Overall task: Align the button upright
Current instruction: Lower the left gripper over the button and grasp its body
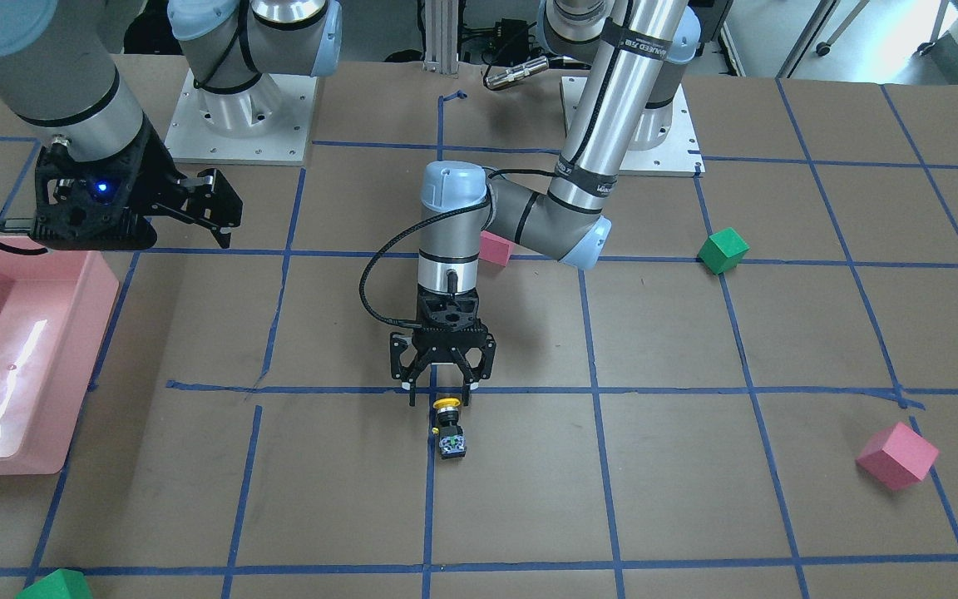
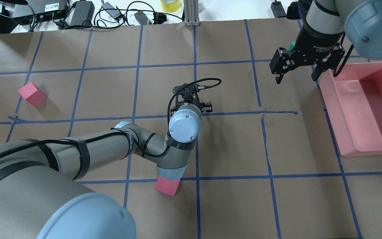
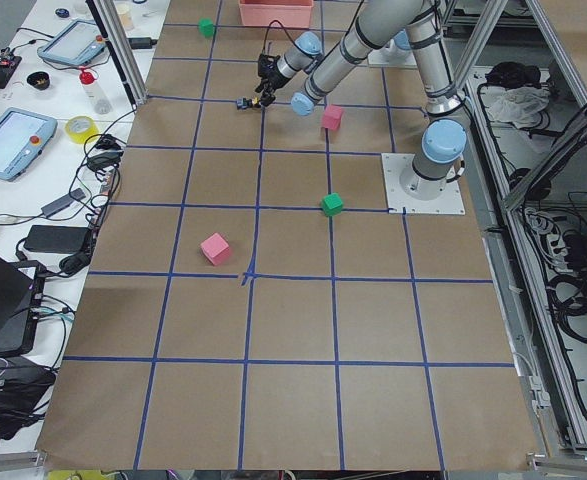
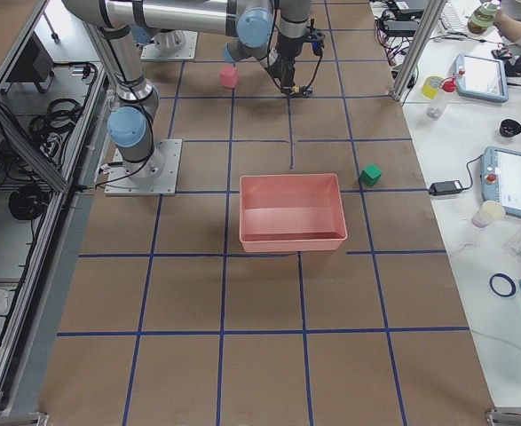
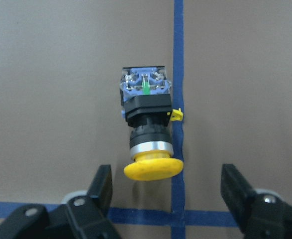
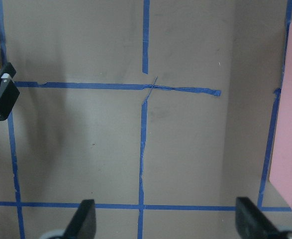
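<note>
Button (image 5: 146,130) lies on its side on the table (image 5: 61,74), cap facing the left end effector (image 5: 168,191), whose fingers stand apart and empty. Pinching the rounded cap could squirt it away. The right end effector (image 2: 296,78) hangs spread, well apart.

We are looking at a robotics lab: a paper-covered table (image 3: 293,400) gridded in blue tape (image 1: 695,389), arms (image 1: 620,100) bolted to metal base plates (image 1: 292,141), and, beyond the left gripper (image 1: 439,398), teach pendants (image 3: 11,142), power bricks (image 2: 82,12) and aluminium framing (image 2: 191,13).
</note>
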Controlling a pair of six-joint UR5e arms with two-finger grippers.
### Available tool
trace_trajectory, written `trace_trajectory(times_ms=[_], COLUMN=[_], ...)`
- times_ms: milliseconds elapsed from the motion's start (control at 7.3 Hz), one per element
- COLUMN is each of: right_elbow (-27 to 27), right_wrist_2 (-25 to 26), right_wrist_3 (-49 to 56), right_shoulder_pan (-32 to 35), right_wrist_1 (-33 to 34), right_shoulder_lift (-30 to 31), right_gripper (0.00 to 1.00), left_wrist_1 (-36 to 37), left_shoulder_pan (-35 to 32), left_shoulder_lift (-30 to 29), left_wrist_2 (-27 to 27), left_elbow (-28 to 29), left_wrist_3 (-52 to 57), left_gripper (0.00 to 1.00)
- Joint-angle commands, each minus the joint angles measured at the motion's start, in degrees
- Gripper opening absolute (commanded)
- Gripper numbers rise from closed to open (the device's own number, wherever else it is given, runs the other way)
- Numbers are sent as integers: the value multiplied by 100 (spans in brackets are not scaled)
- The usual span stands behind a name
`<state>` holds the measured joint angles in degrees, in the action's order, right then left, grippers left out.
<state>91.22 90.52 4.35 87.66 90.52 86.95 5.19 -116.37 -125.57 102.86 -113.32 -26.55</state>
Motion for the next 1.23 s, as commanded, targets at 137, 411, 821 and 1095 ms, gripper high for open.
trace_trajectory(times_ms=[137,411,821,1095], right_elbow=[10,10,18,10], right_wrist_2=[18,-25,9,27], right_wrist_3=[13,5,83,92], right_shoulder_pan=[5,5,5,-3], right_wrist_1=[-8,-9,-9,0], right_shoulder_lift=[-2,-2,-11,-29], right_gripper=[100,100,100,100], left_wrist_1=[0,201,255,246], left_shoulder_pan=[0,0,35,35], left_shoulder_lift=[-125,-213,-249,-188], left_wrist_2=[6,50,147,208], left_elbow=[152,152,126,100], left_wrist_3=[159,474,519,563], left_gripper=[79,78,47,23])
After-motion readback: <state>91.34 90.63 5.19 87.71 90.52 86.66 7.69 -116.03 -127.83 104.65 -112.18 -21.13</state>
